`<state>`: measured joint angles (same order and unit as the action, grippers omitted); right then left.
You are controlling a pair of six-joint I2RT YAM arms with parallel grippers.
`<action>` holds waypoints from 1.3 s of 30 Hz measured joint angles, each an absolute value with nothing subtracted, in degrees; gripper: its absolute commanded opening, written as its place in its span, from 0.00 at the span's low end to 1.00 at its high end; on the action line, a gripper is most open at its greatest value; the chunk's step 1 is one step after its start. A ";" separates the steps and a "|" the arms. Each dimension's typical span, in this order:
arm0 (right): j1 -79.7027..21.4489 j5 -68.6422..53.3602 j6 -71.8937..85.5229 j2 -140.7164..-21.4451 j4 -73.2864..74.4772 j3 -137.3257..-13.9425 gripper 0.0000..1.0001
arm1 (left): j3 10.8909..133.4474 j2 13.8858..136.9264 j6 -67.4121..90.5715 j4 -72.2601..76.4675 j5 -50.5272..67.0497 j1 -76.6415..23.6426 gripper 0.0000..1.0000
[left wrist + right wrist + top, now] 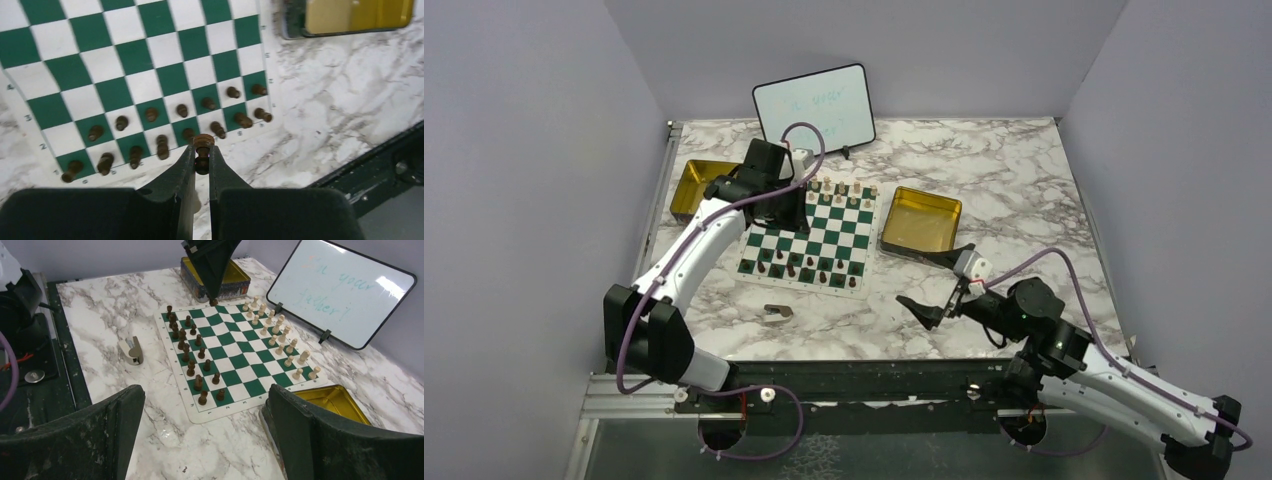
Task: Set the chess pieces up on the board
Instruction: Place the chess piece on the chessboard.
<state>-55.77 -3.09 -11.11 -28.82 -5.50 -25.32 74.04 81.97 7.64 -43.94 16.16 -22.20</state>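
Marble-patterned table (1024, 180) fills the booth, with a whiteboard (814, 105) propped at the far edge and a gold tin (921, 220) on the right of the board (809, 240); a second tin (692, 187) sits on its left. On the green and white checks, the light pieces (839, 190) stand in the two far rows and the dark pieces (809, 268) in the two near rows.

From where I stand, the left gripper (202, 159) hangs over about the middle of the board, pinched narrow on one dark piece (203, 141), lifted clear of the squares. The right gripper (937, 278) hovers above bare marble to the right of the board, its jaws spread wide and empty. A small greyish scrap (776, 313) lies near the board's front edge.

I'd say placing is nearly finished and this is a late dark piece in transit. Next it needs carrying to whatever free square remains among the dark rows, lowering upright between close neighbours without toppling them, then letting go.
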 measured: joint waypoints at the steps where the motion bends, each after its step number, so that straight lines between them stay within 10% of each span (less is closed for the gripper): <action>1: -55.77 -2.76 -10.46 -27.75 -4.64 -25.34 1.00 | 74.04 82.65 7.05 -44.45 15.46 -21.02 0.04; 39: -55.77 1.04 -4.75 -16.03 13.78 -30.83 1.00 | 75.83 102.43 1.02 -48.58 4.56 -2.94 0.04</action>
